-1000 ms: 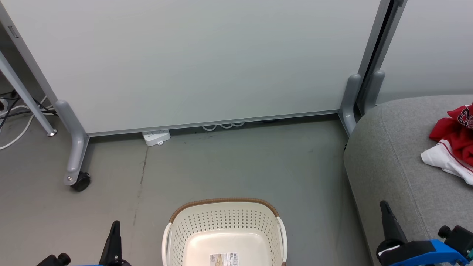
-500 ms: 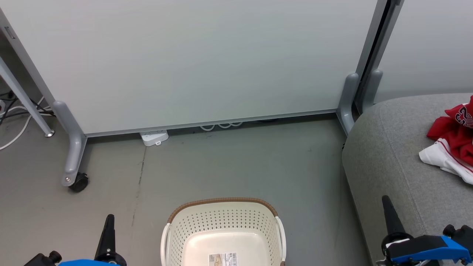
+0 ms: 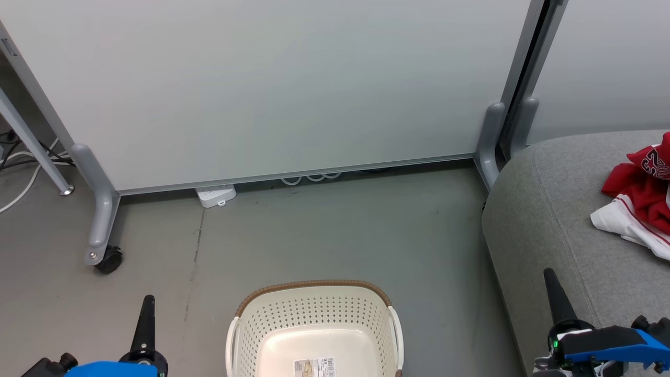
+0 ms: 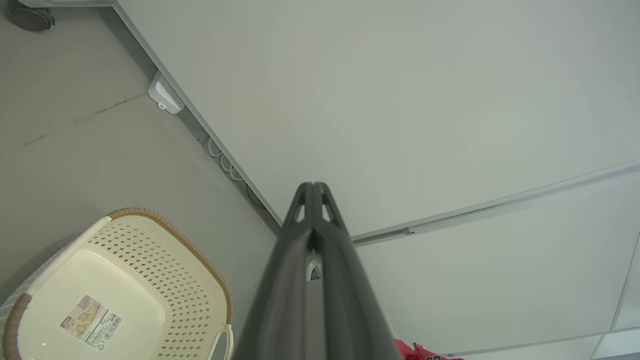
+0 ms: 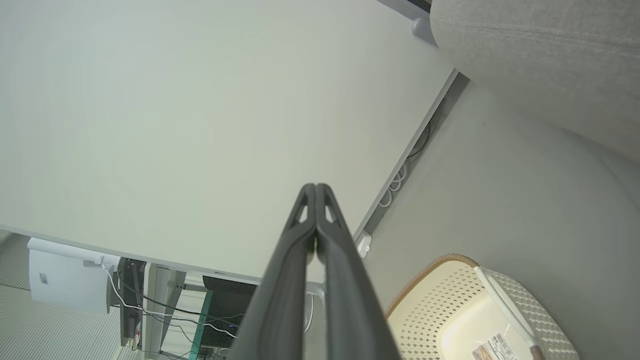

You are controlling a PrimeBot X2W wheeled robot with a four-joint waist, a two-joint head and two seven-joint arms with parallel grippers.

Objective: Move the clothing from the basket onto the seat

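Left gripper (image 3: 148,301) closed, fingers pressed flat together, nothing between them. It sits at the lower left of the head view over the grey floor (image 3: 324,230), just left of the basket (image 3: 314,286), not touching it. Left wrist view confirms: tips (image 4: 312,186) meet, pointing at the base of the white partition panel (image 3: 293,89), basket (image 4: 150,250) off to the lower left.

Right gripper (image 3: 550,273) also closed and holding nothing, at lower right, in front of the seat's near rounded edge; can't tell if it touches the fabric. Right wrist view: tips (image 5: 316,186) together, basket (image 5: 425,310) at lower right, seat (image 5: 540,60) at top right.

Basket stands on the floor between the two grippers, interior visible down to the barcode sticker (image 3: 315,367) on its floor.

Clothing (image 3: 641,193) lies on the seat (image 3: 555,220) at the right edge of the head view, well apart from the basket: crumpled red heap with a white striped part toward the front, partly cut off by the frame. A scrap of red (image 4: 415,350) shows at the bottom of the left wrist view.

Further out: white power strip (image 3: 215,195) under the panel's bottom rail, black caster (image 3: 110,259) on its left leg, cables (image 3: 21,173) at far left.
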